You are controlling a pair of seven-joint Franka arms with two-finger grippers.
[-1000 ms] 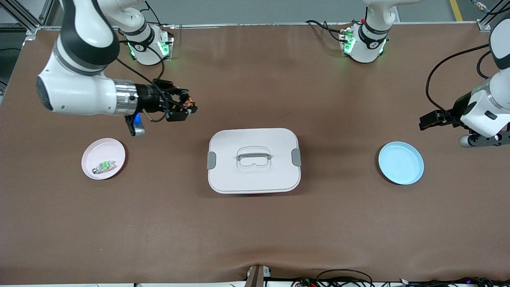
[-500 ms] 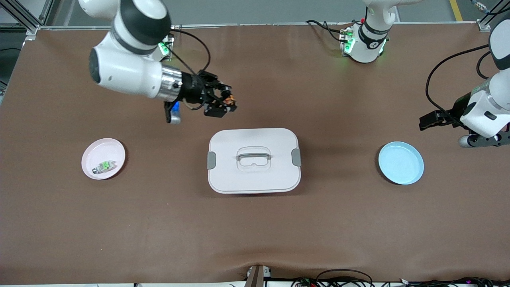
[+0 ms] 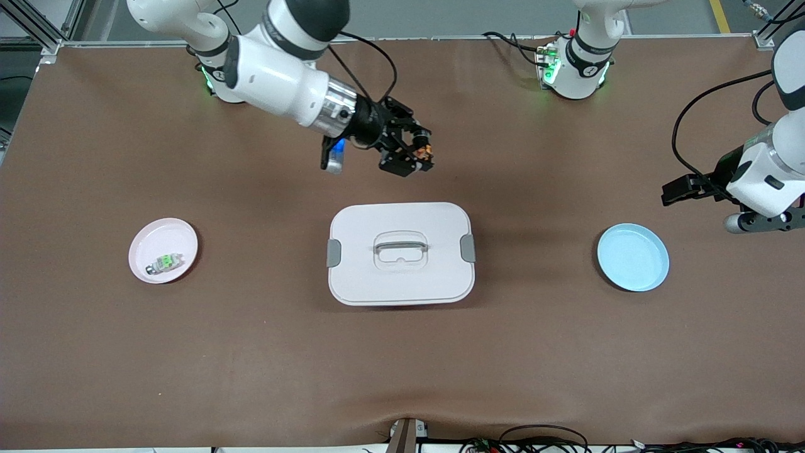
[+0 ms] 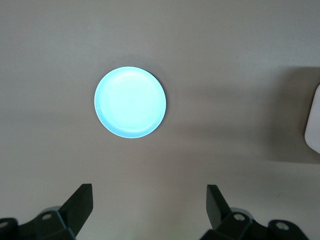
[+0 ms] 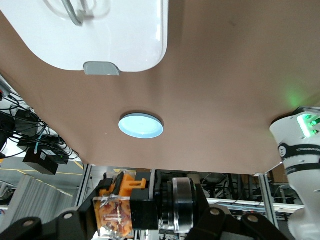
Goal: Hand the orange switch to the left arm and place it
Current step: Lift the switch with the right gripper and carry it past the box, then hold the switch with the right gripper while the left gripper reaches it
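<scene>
1. A brown table (image 3: pixel 251 352) is seen carrying three things.
2. The box (image 3: pixel 400 253) is set at mid-table.
3. A pink plate (image 3: pixel 163 250) is placed toward the right arm's end.
4. A blue plate (image 3: pixel 632 257) is placed toward the left arm's end.

Even overhead light, soft shadows

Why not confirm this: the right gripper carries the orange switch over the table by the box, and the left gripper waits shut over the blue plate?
One detail is wrong. The left gripper waits with its jaws open, as the left wrist view shows, above the table beside the blue plate. The right gripper does hold the orange switch by the box.
</scene>
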